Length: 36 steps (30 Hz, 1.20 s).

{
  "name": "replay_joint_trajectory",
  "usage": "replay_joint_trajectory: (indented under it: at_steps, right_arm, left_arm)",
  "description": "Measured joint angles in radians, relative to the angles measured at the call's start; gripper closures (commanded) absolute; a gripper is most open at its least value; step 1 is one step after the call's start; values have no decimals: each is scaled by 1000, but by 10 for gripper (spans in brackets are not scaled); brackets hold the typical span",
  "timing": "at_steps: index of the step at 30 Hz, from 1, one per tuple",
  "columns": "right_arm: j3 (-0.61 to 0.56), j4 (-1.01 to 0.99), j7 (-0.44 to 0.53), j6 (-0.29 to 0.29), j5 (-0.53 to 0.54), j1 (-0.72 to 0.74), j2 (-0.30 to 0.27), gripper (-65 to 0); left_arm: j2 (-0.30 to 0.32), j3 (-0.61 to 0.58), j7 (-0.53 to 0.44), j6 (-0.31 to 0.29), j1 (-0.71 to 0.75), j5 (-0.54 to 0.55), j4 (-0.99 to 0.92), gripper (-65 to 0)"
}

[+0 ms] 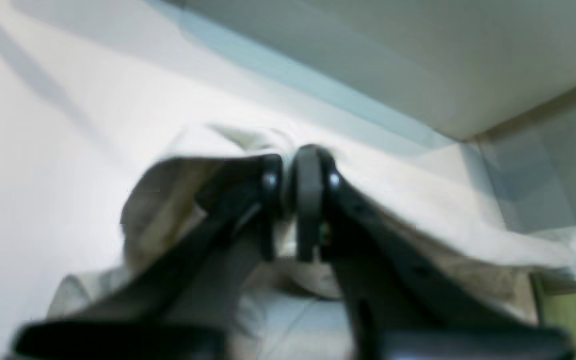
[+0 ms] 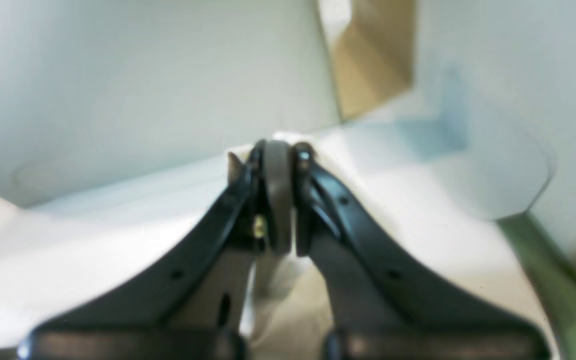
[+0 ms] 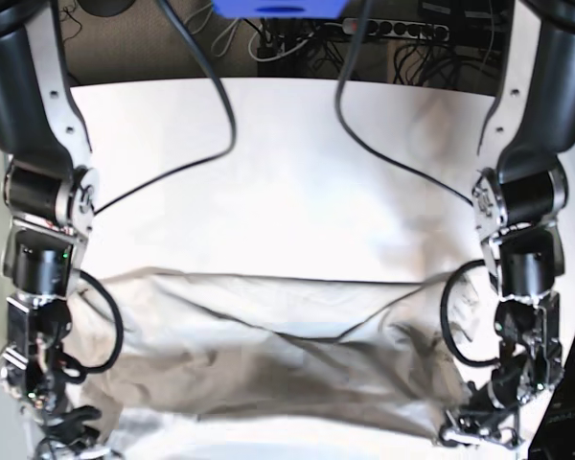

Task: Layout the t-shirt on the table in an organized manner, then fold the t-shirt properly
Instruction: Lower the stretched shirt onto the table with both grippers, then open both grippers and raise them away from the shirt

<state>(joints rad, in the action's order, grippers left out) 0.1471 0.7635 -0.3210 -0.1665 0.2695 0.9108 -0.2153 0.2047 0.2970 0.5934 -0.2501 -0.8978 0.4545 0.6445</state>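
Both grippers are pinching the t-shirt (image 3: 268, 355), stretched across the desk (image 3: 297, 163): right gripper (image 2: 278, 200) at 8 o'clock, left gripper (image 1: 293, 200) at 4 o'clock, its fingers closed on cloth. Keeping equal tension should be preventing wrinkles.

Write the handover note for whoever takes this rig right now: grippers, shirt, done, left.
Left gripper: jaws close together with cloth of the t-shirt between them; whether it is gripping or letting go is unclear.
Right gripper: shut on a shirt edge.
T-shirt: stretched wide between both grippers across the near part of the table, wrinkled, a crease running through its middle.
Done: shirt pulled out widthwise.
Left: smooth it flat and tidy, then do every fold.
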Motion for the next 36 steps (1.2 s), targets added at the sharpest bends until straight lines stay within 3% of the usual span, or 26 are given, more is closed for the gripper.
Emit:
replay_joint_trajectory:
  at_steps: [4,6,11,14,18,22,27,31,36]
  right_arm:
    - [-37,-57,-16,0,0,-9,11,-10]
    - [-36,-73,-9,0,0,-8,8,-66]
    - [-55,-90,5,0,0,-45,-6,-279]
    - [-68,-87,-7,0,-1,-100,-2,-354]
    - [-67,35,-7,-3,2,-190,-12,-371]
    - [-58,163,-2,3,0,-290,-48,-371]
    - [-24,387,-8,-21,19,-474,-45,-372]
    - [52,453,-14,7,-3,-591,-68,-372]
    - [84,473,-8,-3,6,-642,-53,-373]
  left_arm:
    - [2,0,-70,8,8,-1,-55,-290]
    - [3,0,-98,8,5,-1,-65,-330]
    - [11,0,-97,-1,37,10,-62,-335]
    - [13,0,-55,-1,69,6,-63,-336]
    - [25,-1,35,-10,137,13,8,-338]
    - [56,2,48,6,270,0,167,-338]
    - [76,-6,50,-15,455,20,391,-338]
    - [117,6,40,8,580,-4,465,-338]
    - [127,-2,43,-6,652,4,475,-338]
